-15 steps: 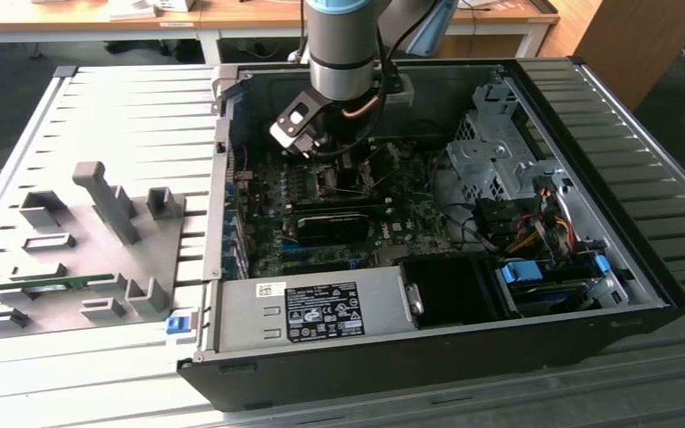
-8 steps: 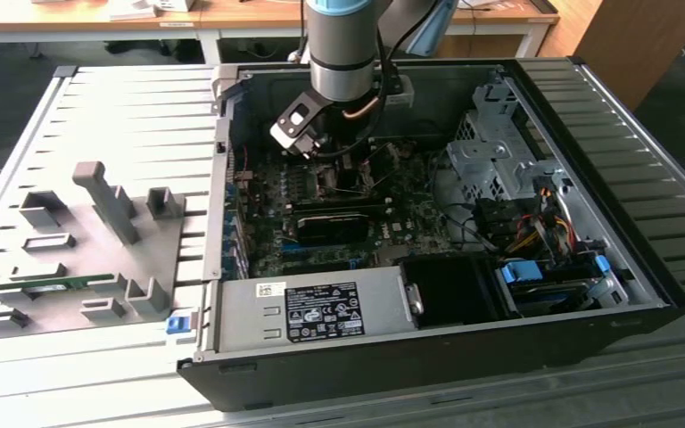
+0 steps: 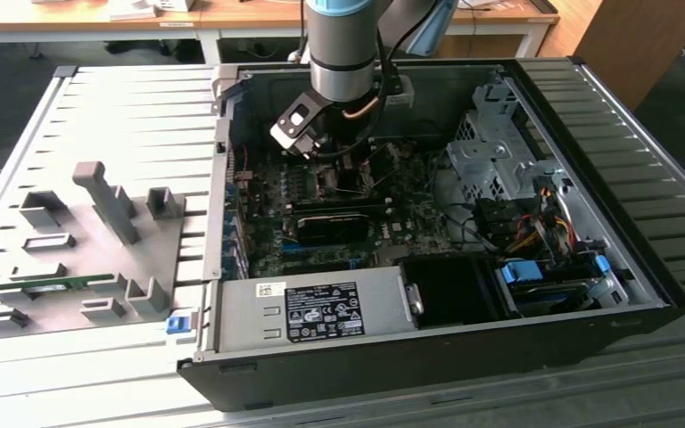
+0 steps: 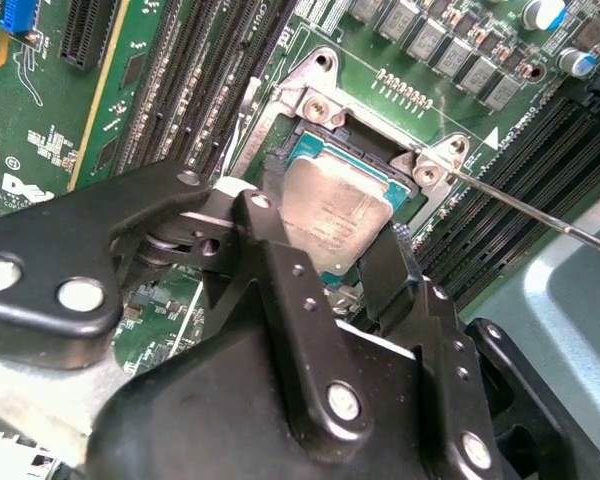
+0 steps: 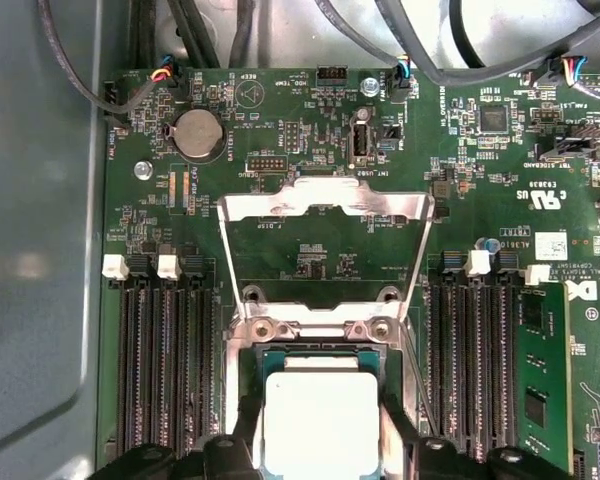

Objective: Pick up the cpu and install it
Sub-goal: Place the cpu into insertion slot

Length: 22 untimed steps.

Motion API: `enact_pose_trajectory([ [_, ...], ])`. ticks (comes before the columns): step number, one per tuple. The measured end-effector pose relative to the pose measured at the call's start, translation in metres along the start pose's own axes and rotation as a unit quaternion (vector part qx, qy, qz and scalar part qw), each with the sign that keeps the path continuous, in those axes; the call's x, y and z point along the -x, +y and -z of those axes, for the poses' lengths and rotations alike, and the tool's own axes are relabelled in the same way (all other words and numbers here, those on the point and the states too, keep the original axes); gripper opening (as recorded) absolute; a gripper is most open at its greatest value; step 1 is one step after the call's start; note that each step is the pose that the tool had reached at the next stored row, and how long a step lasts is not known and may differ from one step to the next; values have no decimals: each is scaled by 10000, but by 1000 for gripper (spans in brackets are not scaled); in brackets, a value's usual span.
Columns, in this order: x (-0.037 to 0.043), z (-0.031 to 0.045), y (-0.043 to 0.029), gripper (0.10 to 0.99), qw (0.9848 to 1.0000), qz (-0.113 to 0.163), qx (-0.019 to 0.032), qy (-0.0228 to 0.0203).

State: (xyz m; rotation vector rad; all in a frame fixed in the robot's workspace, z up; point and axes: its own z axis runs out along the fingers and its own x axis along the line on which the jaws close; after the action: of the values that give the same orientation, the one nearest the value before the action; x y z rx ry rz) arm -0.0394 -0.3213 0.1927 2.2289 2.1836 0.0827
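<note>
The arm [image 3: 340,62] reaches straight down into the open computer case [image 3: 628,232] lying on the bench [image 3: 93,116], and the gripper [image 4: 332,240] sits right over the socket [image 4: 360,140]. It is open around the cpu [image 4: 335,205], with one of its black fingers [image 4: 275,250] beside each of two opposite edges. The open fingers leave the flat top free, and the chip is level in the socket, as it must be to sit squarely.

The hinged metal frame [image 5: 325,205] is folded open, away from the socket. The thin retaining lever [image 4: 525,208] beside the socket sticks out loose, so the opening is free for the chip. I judge the cpu to be resting in the mouth of the socket. Whether it is fully seated I cannot tell, since the fingers hide its sides. Rows of memory slots [image 5: 160,380] run along both flanks of the socket, so the fingers have little room on either side.

The cpu itself is a small flat square. Its lid is dull silver-grey metal, faintly marked and rounded at the corners. A thin teal-green rim shows at the edge nearest the frame's hinge.
</note>
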Motion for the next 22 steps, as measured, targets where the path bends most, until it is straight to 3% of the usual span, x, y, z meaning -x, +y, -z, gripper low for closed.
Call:
enact_pose_trajectory([
  [3, 1, 1, 0, 671, 10000, 0, -1, -2],
  [9, 1, 11, 0, 671, 10000, 0, -2, 0],
  [14, -1, 80, 4, 659, 10000, -1, -4, 1],
  [16, -2, 112, 5, 533, 10000, -1, -4, 0],
  [17, -2, 127, 6, 533, 10000, -1, -5, 1],
  [20, -3, 150, 7, 357, 10000, -2, -13, 0],
  [21, -3, 156, 8, 357, 10000, -2, -15, 0],
  [22, -3, 159, 8, 298, 10000, -2, -18, 0],
])
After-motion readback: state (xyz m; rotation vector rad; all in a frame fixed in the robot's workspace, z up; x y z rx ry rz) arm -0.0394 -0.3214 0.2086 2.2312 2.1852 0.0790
